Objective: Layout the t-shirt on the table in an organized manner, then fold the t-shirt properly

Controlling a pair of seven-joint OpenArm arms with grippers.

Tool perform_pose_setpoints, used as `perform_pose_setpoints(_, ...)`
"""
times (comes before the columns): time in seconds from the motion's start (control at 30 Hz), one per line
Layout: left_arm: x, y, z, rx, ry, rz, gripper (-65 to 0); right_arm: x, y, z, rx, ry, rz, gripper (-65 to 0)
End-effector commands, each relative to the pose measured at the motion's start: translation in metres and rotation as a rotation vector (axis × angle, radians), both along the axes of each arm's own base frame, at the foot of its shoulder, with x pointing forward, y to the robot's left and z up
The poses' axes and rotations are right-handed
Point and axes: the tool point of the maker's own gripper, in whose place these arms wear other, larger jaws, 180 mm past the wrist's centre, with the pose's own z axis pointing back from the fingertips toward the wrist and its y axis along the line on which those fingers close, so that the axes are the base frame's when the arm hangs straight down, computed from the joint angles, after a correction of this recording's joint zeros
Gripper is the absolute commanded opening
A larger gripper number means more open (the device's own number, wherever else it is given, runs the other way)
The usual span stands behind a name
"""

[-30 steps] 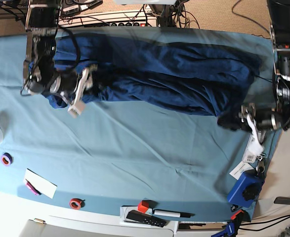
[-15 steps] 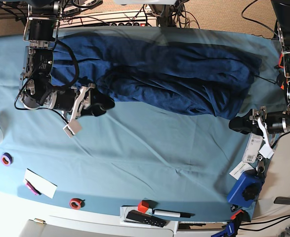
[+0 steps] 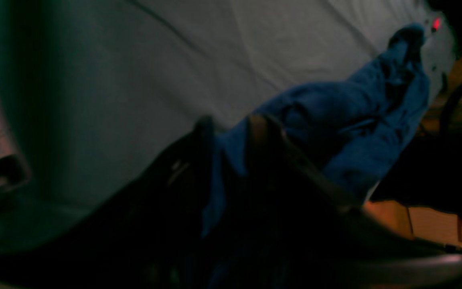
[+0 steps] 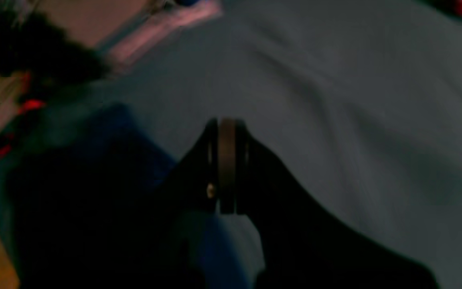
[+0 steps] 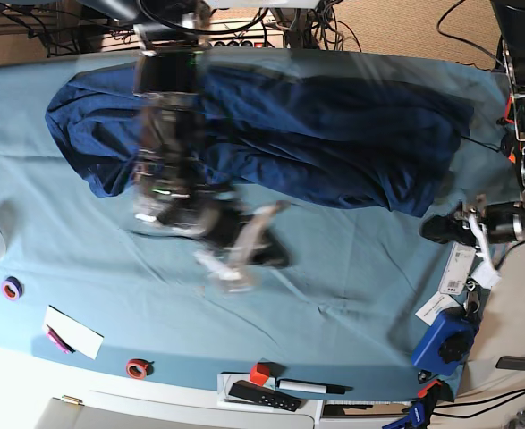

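The big blue t-shirt [image 5: 316, 134] lies bunched along the far side of the tabletop [image 5: 351, 295].
The left hand [image 3: 231, 132] is closing, empty, near its edge. The right hand [image 4: 227, 132] is closed on nothing.

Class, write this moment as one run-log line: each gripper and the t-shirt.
left gripper: closing, empty, near t-shirt edge | right gripper: shut, empty, over table | t-shirt: bunched lengthwise, unfolded

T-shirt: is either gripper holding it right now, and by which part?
Neither: the left gripper is closing, empty, near the t-shirt edge nearest that arm; the right gripper is shut on nothing, over the table.
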Motion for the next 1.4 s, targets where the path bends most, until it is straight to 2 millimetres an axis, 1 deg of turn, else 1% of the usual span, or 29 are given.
perform_pose_setpoints(0.0, 0.016, 0.017, 0.03, -0.014, -0.089, 0.045, -64.8, 0.003, 0.019, 0.011, 0.012, -0.049, 0.049, -65.0)
perform_pose_setpoints(0.07, 0.022, 0.034, 0.045, -0.035, -0.134, 0.11, -65.0, 0.001, 0.042, -0.013, -0.054, -0.017, 0.095, -65.0)
perform_pose_setpoints(0.1, 0.024, 0.043, 0.051, -0.044, -0.155, 0.142, -65.0, 0.001, 0.05, -0.025, -0.1, -0.002, 0.111, -65.0)
perform_pose_setpoints(0.17, 0.025, 0.061, 0.063, -0.059, -0.192, 0.199, -65.0, 0.0, 0.059, -0.047, -0.18, 0.026, 0.148, -65.0)
perform_pose_setpoints(0.23, 0.023, 0.075, 0.069, -0.055, -0.207, 0.235, -65.0, 0.0, 0.064, -0.058, -0.221, 0.044, 0.173, -65.0)
perform_pose_setpoints(0.3, 0.019, 0.084, 0.07, -0.039, -0.205, 0.247, -65.0, 0.002, 0.068, -0.058, -0.226, 0.043, 0.189, -65.0)
perform_pose_setpoints(0.4, 0.013, 0.09, 0.064, -0.025, -0.188, 0.254, -65.0, -0.003, 0.078, -0.051, -0.162, 0.063, 0.208, -65.0)
perform_pose_setpoints(0.47, 0.011, 0.091, 0.06, -0.027, -0.181, 0.26, -65.0, -0.013, 0.087, -0.047, -0.121, 0.071, 0.257, -65.0)
perform_pose_setpoints(0.57, 0.006, 0.091, 0.053, -0.026, -0.165, 0.262, -65.0, -0.029, 0.099, -0.049, -0.123, 0.076, 0.328, -65.0)
perform_pose_setpoints(0.7, 0.003, 0.091, 0.049, -0.024, -0.152, 0.262, -65.0, -0.055, 0.115, -0.061, -0.191, 0.08, 0.426, -65.0)
perform_pose_setpoints(0.87, 0.003, 0.091, 0.049, -0.024, -0.152, 0.262, -65.0, -0.099, 0.133, -0.076, -0.252, 0.113, 0.58, -65.0)
perform_pose_setpoints(0.93, 0.003, 0.091, 0.049, -0.024, -0.152, 0.262, -65.0, -0.118, 0.138, -0.077, -0.244, 0.129, 0.662, -65.0)
perform_pose_setpoints(1.0, 0.003, 0.091, 0.049, -0.024, -0.152, 0.262, -65.0, -0.126, 0.141, -0.075, -0.224, 0.157, 0.683, -65.0)
perform_pose_setpoints(1.03, 0.003, 0.091, 0.049, -0.024, -0.152, 0.262, -65.0, -0.127, 0.142, -0.074, -0.214, 0.163, 0.685, -65.0)
perform_pose_setpoints(1.1, 0.003, 0.091, 0.049, -0.024, -0.153, 0.262, -65.0, -0.125, 0.143, -0.07, -0.194, 0.165, 0.676, -65.0)
perform_pose_setpoints(1.17, 0.003, 0.091, 0.049, -0.024, -0.153, 0.263, -65.0, -0.117, 0.143, -0.06, -0.149, 0.163, 0.65, -65.0)
perform_pose_setpoints(1.2, 0.003, 0.091, 0.049, -0.025, -0.153, 0.263, -65.0, -0.112, 0.144, -0.052, -0.11, 0.163, 0.633, -65.0)
perform_pose_setpoints(1.27, 0.003, 0.091, 0.05, -0.027, -0.158, 0.267, -65.0, -0.099, 0.144, -0.028, -0.02, 0.147, 0.593, -65.0)
perform_pose_setpoints(1.33, 0.004, 0.091, 0.05, -0.028, -0.16, 0.268, -65.0, -0.08, 0.138, 0.002, 0.052, 0.092, 0.538, -65.0)
perform_pose_setpoints(1.37, 0.003, 0.091, 0.049, -0.025, -0.157, 0.266, -65.0, -0.068, 0.133, 0.017, 0.079, 0.056, 0.504, -65.0)
